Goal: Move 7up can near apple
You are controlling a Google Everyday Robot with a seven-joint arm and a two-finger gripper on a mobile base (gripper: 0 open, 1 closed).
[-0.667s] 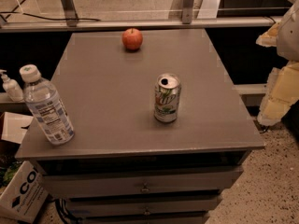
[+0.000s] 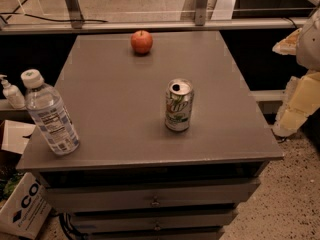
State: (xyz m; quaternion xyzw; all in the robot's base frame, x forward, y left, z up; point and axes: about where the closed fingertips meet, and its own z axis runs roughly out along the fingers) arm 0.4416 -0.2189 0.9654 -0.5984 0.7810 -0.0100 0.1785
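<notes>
I read the end effector (image 2: 300, 106) beside the desk's (image 2: 115, 109) right edge, level with the 7up can (image 2: 179, 105). The lane of desk from can to apple (image 2: 142, 42) is open. The water bottle (image 2: 50, 115) blocks only the front-left corner. A metal rail (image 2: 150, 26) closes off the far side, near the apple.

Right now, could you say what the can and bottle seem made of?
7up can: probably aluminium, its rim shines silver. Water bottle: clear plastic by its see-through wall, white cap. The gripper hangs beyond the table's right edge, touching neither.
</notes>
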